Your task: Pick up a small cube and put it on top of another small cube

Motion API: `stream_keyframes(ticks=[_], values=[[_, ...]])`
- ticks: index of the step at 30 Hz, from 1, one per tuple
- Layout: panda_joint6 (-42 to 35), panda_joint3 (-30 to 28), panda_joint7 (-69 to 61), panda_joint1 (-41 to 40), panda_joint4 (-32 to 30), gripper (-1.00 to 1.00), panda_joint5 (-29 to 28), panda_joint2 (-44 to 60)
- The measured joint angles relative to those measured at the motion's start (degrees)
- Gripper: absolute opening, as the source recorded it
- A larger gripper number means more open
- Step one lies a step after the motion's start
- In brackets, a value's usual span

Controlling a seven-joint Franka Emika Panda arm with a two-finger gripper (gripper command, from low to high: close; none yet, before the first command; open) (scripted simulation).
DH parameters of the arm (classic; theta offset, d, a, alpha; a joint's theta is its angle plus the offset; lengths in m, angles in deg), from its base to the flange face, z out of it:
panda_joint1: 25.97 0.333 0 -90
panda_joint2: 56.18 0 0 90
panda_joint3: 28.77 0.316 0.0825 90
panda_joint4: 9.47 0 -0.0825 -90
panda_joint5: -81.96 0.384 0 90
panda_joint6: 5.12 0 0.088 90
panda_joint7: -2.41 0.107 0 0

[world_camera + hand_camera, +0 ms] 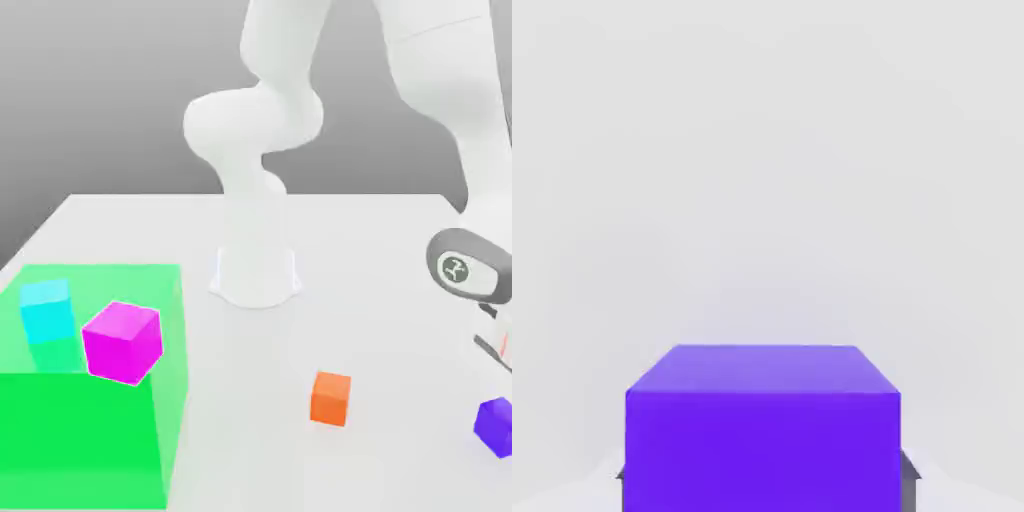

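Purple cube (762, 430): directly beneath your end effector, right of the orange cube (331, 397) in the exterior view.
End effector: fingers flank the cube; you cannot tell whether they grip.

backdrop: plain grey wall | surface: white table (380, 240) | light: soft, even, faint shadows

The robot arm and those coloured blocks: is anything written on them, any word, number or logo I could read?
No words or numbers can be read anywhere.
One sign: a round grey badge on the arm near the wrist carries a small white emblem, a logo-like squiggle, not legible as letters.
The purple cube, orange cube, magenta cube, cyan cube and green block have plain, unmarked faces.
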Motion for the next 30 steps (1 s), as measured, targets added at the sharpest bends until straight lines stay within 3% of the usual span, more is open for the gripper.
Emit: stream_keyframes(ticks=[5,20,27,28,30], values=[[-6.40,1.87,-1.77,-1.66,-2.36,-1.00,3.45,-8.85],[-6.99,-6.02,30.03,-14.10,-29.75,-1.00,10.73,-37.26],[5.12,-6.38,32.50,-15.04,-30.88,-1.00,10.46,-26.29],[6.55,-6.43,32.69,-15.05,-30.83,1.00,10.23,-24.81],[6.55,-6.42,32.69,-15.06,-30.83,1.00,10.23,-24.81]])
